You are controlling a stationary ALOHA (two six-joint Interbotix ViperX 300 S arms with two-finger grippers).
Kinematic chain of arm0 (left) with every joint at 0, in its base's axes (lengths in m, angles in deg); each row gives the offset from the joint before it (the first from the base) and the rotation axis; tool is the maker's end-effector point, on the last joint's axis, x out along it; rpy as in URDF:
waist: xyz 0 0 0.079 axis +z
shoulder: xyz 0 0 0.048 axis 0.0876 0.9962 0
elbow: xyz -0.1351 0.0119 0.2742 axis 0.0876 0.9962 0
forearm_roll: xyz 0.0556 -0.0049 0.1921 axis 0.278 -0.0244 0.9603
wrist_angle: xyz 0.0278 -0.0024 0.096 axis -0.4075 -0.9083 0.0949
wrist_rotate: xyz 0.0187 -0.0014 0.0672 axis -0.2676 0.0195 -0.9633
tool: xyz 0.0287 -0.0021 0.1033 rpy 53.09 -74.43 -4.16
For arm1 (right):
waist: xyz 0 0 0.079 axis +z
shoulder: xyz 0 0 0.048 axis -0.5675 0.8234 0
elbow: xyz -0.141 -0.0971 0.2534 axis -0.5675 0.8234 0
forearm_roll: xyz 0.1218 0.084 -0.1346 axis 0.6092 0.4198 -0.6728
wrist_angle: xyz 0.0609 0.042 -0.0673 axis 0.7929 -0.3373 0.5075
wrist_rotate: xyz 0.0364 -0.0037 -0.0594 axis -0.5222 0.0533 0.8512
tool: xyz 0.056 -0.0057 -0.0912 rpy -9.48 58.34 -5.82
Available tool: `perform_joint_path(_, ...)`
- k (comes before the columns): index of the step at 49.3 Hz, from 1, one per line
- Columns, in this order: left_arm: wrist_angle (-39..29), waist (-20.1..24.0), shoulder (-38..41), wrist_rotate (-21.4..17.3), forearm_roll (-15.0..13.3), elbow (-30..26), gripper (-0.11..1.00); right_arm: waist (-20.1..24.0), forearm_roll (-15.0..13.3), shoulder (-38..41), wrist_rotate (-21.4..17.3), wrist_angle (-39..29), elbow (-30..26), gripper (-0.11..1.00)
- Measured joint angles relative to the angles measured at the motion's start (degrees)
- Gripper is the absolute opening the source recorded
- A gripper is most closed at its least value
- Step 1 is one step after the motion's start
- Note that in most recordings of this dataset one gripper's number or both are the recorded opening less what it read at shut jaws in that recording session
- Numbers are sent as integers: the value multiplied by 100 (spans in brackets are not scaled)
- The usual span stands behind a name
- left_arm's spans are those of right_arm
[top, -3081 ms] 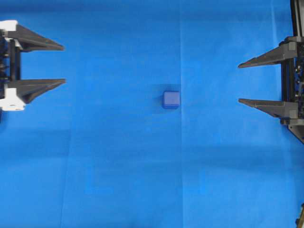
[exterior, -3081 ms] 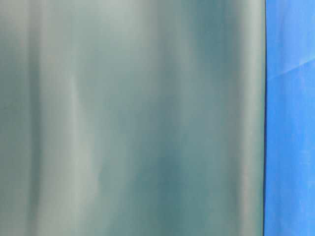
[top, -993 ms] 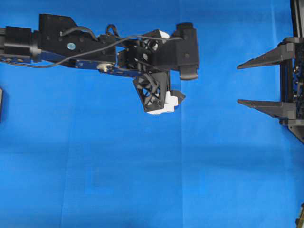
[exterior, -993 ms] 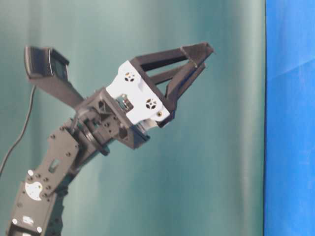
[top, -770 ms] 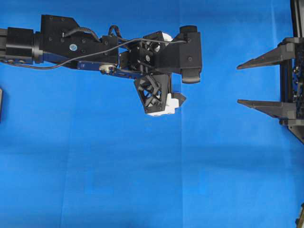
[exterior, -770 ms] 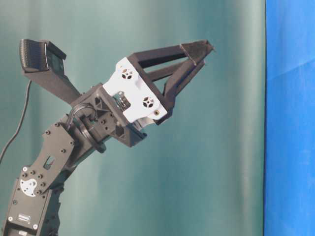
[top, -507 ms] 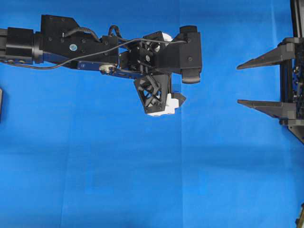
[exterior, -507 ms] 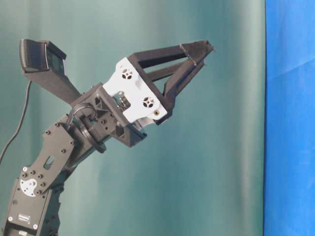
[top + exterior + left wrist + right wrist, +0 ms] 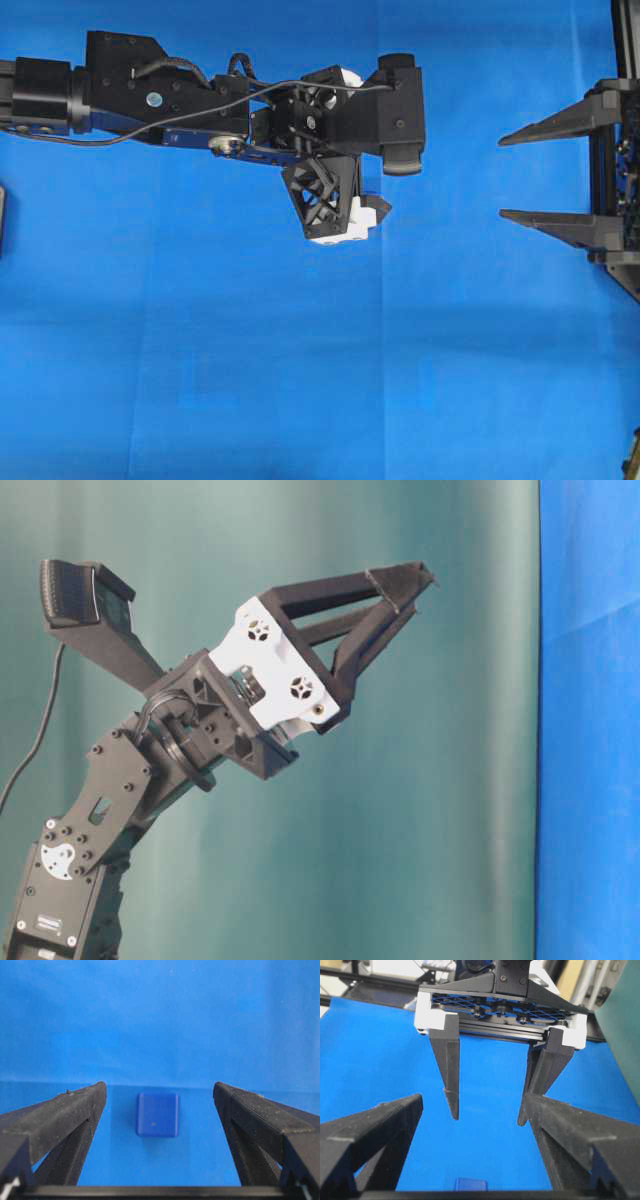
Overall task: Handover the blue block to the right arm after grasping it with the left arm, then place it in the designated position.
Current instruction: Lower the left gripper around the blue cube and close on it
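Observation:
The blue block (image 9: 157, 1114), a small dark-blue cube, lies on the bright blue cloth. In the left wrist view it sits between the fingers of my left gripper (image 9: 160, 1087), a little left of centre and touching neither. That gripper is open and points down from above the cloth. In the overhead view the left arm (image 9: 150, 95) reaches over the middle and hides the block. My right gripper (image 9: 503, 175) stands open and empty at the right edge. From the right wrist view I see the left gripper (image 9: 487, 1117) facing me and the block (image 9: 471, 1184) at the bottom edge.
The blue cloth (image 9: 250, 380) covers the whole table and has faint fold lines. A green backdrop (image 9: 450, 810) fills the table-level view behind the raised left gripper (image 9: 420, 590). A dark object (image 9: 2, 215) shows at the far left edge.
The left arm has swung in from the left edge to above the block, covering it from overhead. Over the last second it only crept slightly right, then held still. The right arm has not moved.

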Motion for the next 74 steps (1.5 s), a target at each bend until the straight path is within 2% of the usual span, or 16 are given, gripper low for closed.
perform_joint_path(40, 35, 0, 9, 18, -9, 9, 91, 0, 0, 9, 0, 0, 0, 95)
perform_joint_path(74, 1283, -53, 940, 79, 0, 721, 91, 0, 0, 114, 0, 0, 9, 95)
